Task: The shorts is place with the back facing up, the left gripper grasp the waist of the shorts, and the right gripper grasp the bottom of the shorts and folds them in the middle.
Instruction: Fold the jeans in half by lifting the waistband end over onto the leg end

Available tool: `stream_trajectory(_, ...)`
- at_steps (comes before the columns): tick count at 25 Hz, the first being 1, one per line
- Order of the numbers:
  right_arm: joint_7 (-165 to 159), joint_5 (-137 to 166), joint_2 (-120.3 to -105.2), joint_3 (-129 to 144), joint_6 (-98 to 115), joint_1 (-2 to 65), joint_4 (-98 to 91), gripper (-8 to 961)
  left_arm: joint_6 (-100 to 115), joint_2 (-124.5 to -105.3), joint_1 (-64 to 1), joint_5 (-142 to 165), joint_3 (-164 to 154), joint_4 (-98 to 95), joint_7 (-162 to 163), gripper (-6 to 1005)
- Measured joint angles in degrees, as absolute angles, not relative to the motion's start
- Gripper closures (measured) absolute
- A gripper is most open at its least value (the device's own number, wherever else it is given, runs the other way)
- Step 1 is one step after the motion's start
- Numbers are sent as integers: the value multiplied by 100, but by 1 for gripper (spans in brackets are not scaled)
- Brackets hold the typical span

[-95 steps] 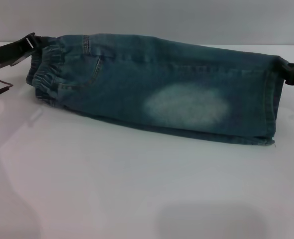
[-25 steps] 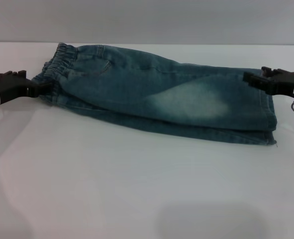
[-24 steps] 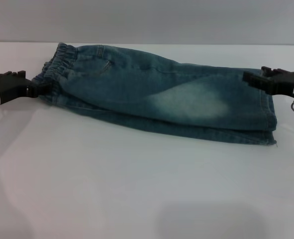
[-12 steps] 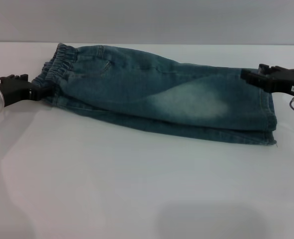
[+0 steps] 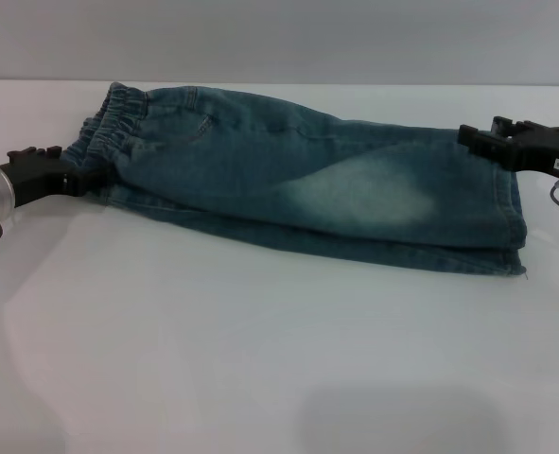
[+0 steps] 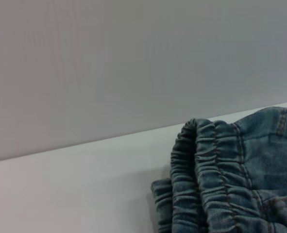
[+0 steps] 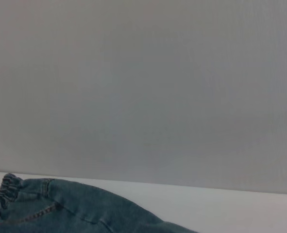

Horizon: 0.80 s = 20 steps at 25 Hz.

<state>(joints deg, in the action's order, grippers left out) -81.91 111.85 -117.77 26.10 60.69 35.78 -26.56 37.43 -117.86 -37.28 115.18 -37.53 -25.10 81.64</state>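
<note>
Left claw moving in on a folded pair of shorts

Both layers of the shorts (image 5: 298, 184) now lie flat on the white surface (image 5: 260, 359), folded lengthwise, where seconds ago they hung stretched between the claws; the fold looks done. The left claw (image 5: 71, 180) sits at the ruched waist (image 5: 104, 132), just touching or barely clear of it, and has slid inward; whether it is clenched I cannot tell. The right claw (image 5: 468, 137) hovers over the far corner by the leg hems (image 5: 517, 222), looking released

White glossy table (image 5: 260, 359), plain grey wall (image 5: 279, 38) behind, seemingly soft light
</note>
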Motion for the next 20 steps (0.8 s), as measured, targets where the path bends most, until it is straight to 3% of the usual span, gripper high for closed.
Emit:
stream_trajectory(8, -8191, 11176, -11777, 2568, 6056, 3567, -2654, 316, 3803, -11786, -3707, 11531, -3938, -2510, 8143, 169)
stream_trajectory(20, -8191, 11162, -11810, 2557, 6052, 3517, -2654, 316, 3776, -11802, -3623, 11356, -4056, -2569, 7963, 352)
